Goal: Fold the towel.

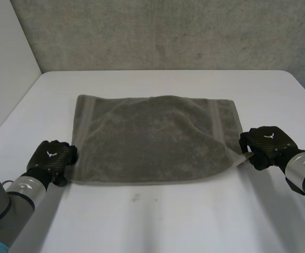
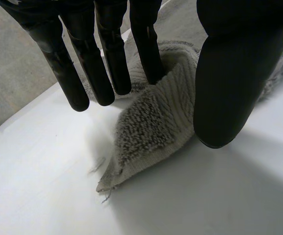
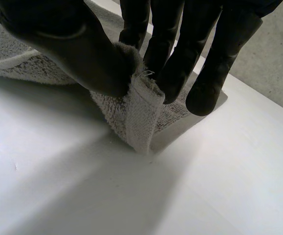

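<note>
The towel [image 1: 157, 139] lies spread on the table [image 1: 157, 221]. The step in hand is the grasp: the left robot hand [image 1: 51, 158] is still partly open around its near left corner and the right robot hand [image 1: 265, 143] pinches its near right corner. Next, I judge, both should lift together and carry that edge to the far edge.

Bare table [image 1: 157, 221] lies open all around the towel [image 1: 152, 137].

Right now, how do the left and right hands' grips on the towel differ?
The left hand is still partly open around the near left corner of the towel, tip flat on the table; the right hand pinches the near right corner doubled over. The left corner lies square, the right is drawn to a point. Only the right hand grips its near corner so far.
</note>
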Action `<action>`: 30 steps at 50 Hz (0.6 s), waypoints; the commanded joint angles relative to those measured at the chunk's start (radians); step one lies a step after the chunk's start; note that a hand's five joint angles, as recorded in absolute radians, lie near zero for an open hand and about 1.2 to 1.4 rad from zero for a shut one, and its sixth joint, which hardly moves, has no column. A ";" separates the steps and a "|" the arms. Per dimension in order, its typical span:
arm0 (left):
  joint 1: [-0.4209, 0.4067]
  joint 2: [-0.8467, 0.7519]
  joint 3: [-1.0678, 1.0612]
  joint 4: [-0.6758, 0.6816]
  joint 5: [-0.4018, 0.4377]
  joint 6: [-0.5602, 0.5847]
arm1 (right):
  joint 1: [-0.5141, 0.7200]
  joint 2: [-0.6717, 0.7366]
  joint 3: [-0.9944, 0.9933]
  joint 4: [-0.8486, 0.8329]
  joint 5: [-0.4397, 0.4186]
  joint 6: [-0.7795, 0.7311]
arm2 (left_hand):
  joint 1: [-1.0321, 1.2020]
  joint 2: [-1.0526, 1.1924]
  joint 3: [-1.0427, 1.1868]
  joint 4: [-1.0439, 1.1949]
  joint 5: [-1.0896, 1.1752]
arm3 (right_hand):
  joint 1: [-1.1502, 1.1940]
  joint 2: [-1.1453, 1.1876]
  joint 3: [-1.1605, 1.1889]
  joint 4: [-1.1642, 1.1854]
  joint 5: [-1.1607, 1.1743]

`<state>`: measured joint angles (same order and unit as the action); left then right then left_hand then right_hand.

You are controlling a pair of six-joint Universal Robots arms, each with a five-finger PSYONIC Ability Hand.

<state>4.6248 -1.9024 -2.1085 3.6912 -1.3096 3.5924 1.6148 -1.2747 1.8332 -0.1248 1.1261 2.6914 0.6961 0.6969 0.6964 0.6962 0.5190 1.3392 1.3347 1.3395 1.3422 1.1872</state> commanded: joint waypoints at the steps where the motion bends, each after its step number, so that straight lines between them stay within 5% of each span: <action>1: 0.002 -0.027 0.028 0.027 0.001 -0.001 | -0.003 -0.003 -0.003 0.002 0.000 0.001 | 0.105 0.104 0.104 0.105 0.107 | 0.057 0.062 0.057 0.054 0.035; 15: 0.000 -0.075 0.094 0.066 0.004 0.000 | -0.003 -0.003 -0.002 0.002 0.000 0.001 | 0.128 0.127 0.128 0.128 0.130 | 0.057 0.062 0.057 0.054 0.035; 24: 0.000 -0.083 0.128 0.059 -0.002 -0.006 | -0.004 -0.002 -0.005 0.001 0.000 0.001 | 0.655 0.655 0.655 0.655 0.658 | 0.057 0.062 0.057 0.054 0.035; 30: 0.002 -0.060 0.111 0.049 -0.004 -0.011 | -0.004 -0.002 -0.005 0.001 0.001 0.001 | 0.700 0.699 0.700 0.700 0.703 | 0.057 0.062 0.057 0.054 0.035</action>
<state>4.6250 -1.9831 -1.9823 3.7481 -1.3102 3.5870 1.6110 -1.2767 1.8288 -0.1243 1.1271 2.6922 1.1584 1.1846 1.1846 1.1853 0.9839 1.3392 1.3347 1.3395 1.3422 1.1872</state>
